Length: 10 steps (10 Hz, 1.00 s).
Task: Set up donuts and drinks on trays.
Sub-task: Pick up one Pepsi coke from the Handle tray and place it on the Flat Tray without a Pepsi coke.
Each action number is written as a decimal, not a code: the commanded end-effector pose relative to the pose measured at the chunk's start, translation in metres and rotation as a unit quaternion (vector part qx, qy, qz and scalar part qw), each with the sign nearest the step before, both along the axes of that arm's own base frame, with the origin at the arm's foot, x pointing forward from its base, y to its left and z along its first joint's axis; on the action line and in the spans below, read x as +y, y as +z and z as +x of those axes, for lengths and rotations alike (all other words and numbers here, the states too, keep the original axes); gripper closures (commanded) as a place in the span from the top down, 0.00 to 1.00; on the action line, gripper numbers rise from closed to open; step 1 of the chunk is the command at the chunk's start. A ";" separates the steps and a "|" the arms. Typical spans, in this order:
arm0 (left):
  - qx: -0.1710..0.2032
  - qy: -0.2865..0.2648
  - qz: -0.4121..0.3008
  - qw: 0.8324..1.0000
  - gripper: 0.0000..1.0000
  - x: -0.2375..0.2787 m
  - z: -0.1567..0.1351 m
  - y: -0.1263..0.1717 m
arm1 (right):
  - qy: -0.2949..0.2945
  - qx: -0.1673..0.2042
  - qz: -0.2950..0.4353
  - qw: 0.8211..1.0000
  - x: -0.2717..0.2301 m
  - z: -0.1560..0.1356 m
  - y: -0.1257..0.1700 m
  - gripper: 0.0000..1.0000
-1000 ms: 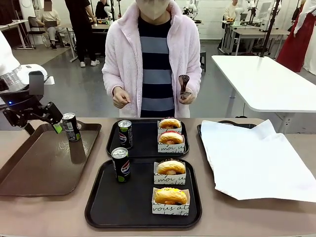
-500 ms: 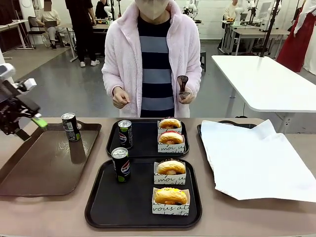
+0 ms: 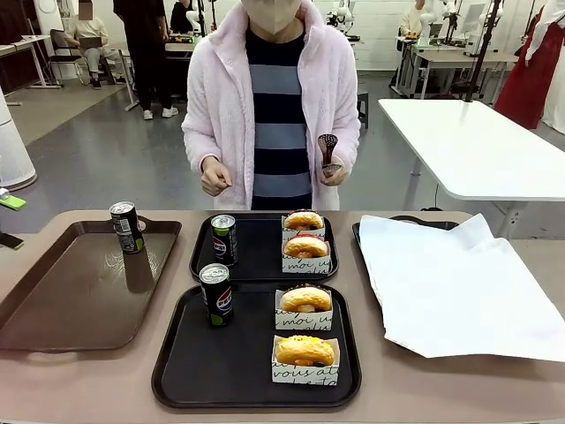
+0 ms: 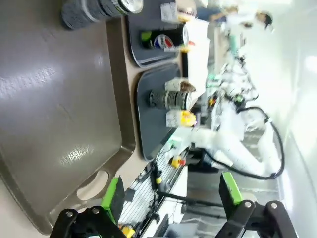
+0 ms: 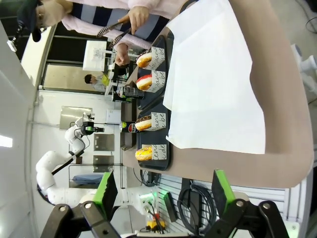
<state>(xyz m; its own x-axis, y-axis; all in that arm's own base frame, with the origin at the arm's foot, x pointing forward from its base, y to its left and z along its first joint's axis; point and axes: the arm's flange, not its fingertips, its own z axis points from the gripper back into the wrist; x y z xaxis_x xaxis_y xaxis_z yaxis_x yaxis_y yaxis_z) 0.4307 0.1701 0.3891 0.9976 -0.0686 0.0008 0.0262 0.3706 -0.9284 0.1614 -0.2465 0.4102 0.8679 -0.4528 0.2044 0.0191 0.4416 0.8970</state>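
Front view: two black trays (image 3: 256,389) sit at centre frame, each carrying a soda can (image 3: 216,294) and two sleeved donuts (image 3: 305,352), with a third can (image 3: 126,227) on the brown tray (image 3: 71,300) at left. Left wrist view: the left gripper (image 4: 168,196) hangs with fingers apart at the bottom edge above the brown tray. Right wrist view: the right gripper (image 5: 161,191) gapes empty at the bottom edge, with the donuts at centre beside the white paper (image 5: 213,89).

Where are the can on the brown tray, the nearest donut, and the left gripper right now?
Can on the brown tray (image 3: 126,227), front view, label side.
Nearest donut (image 3: 305,350), front view, yellow top.
Left gripper (image 4: 170,192), left wrist view, midway between its open fingertips.
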 end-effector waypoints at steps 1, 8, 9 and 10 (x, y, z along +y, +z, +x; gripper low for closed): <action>-0.025 0.047 -0.035 0.998 1.00 0.017 -0.005 -0.002 | 0.004 0.000 0.002 1.000 0.000 -0.001 -0.002 1.00; -0.015 0.084 -0.031 0.996 1.00 0.053 -0.021 -0.003 | 0.004 0.000 0.002 1.000 0.000 -0.001 -0.002 1.00; -0.015 0.084 -0.031 0.996 1.00 0.053 -0.021 -0.003 | 0.004 0.000 0.002 1.000 0.000 -0.001 -0.002 1.00; -0.015 0.084 -0.031 0.996 1.00 0.053 -0.021 -0.003 | 0.004 0.000 0.002 1.000 0.000 -0.001 -0.002 1.00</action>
<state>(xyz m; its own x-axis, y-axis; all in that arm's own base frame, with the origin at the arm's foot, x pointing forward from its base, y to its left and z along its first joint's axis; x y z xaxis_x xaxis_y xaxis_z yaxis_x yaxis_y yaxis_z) 0.4099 0.2228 0.3861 0.9948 0.0979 0.0295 -0.0029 0.3151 -0.9490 0.1614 -0.2465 0.4102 0.8678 -0.4529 0.2043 0.0192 0.4415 0.8971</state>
